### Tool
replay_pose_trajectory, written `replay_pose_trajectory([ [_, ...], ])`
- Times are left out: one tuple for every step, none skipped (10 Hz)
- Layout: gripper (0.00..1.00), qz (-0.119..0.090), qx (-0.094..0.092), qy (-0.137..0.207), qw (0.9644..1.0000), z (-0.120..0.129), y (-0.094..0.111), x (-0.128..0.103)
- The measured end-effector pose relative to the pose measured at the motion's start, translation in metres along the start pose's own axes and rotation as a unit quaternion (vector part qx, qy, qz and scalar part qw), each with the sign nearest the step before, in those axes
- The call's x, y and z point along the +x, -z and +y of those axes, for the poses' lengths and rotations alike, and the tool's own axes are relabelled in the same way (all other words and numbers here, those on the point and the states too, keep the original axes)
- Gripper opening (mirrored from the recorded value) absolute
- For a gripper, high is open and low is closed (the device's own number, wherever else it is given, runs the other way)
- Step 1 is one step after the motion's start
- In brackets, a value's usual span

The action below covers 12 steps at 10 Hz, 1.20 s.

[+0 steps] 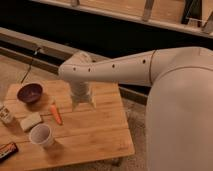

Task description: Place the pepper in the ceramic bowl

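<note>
One pepper (56, 114) lies on the surface (95, 135). The one hand (83, 105) hangs just right of the pepper, released and empty. Left of the pepper are one bowl (30, 93) behind, one block (30, 121) beside and one cup (41, 135) in front.

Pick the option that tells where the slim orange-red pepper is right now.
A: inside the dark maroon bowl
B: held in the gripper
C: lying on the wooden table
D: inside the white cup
C: the slim orange-red pepper lies on the wooden table, with the gripper hanging above the table close beside it.
</note>
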<state>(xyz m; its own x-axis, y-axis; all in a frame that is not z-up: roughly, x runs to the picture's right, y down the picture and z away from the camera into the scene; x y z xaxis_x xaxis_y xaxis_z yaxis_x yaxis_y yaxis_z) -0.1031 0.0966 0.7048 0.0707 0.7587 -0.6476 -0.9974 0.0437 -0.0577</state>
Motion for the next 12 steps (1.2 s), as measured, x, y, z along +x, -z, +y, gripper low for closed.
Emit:
replay_pose_trajectory([
  [0.65, -0.007, 0.008, 0.008, 0.9999, 0.002, -0.002, -0.006],
  [0.65, -0.017, 0.016, 0.023, 0.9995, 0.017, -0.005, -0.013],
  [0.65, -0.027, 0.022, 0.042, 0.9985, 0.036, -0.007, -0.020],
  [0.65, -0.041, 0.031, 0.075, 0.9959, 0.068, -0.010, -0.029],
  [0.65, -0.052, 0.035, 0.108, 0.9922, 0.099, -0.012, -0.036],
  [0.65, -0.058, 0.035, 0.126, 0.9897, 0.117, -0.013, -0.038],
  [0.65, -0.067, 0.034, 0.159, 0.9844, 0.149, -0.016, -0.043],
  [0.65, -0.074, 0.033, 0.183, 0.9798, 0.170, -0.020, -0.048],
  [0.65, -0.081, 0.029, 0.201, 0.9759, 0.187, -0.024, -0.054],
  [0.65, -0.089, 0.018, 0.217, 0.9720, 0.200, -0.030, -0.062],
  [0.65, -0.096, 0.007, 0.232, 0.9680, 0.205, -0.037, -0.072],
  [0.65, -0.103, -0.007, 0.251, 0.9624, 0.208, -0.043, -0.083],
])
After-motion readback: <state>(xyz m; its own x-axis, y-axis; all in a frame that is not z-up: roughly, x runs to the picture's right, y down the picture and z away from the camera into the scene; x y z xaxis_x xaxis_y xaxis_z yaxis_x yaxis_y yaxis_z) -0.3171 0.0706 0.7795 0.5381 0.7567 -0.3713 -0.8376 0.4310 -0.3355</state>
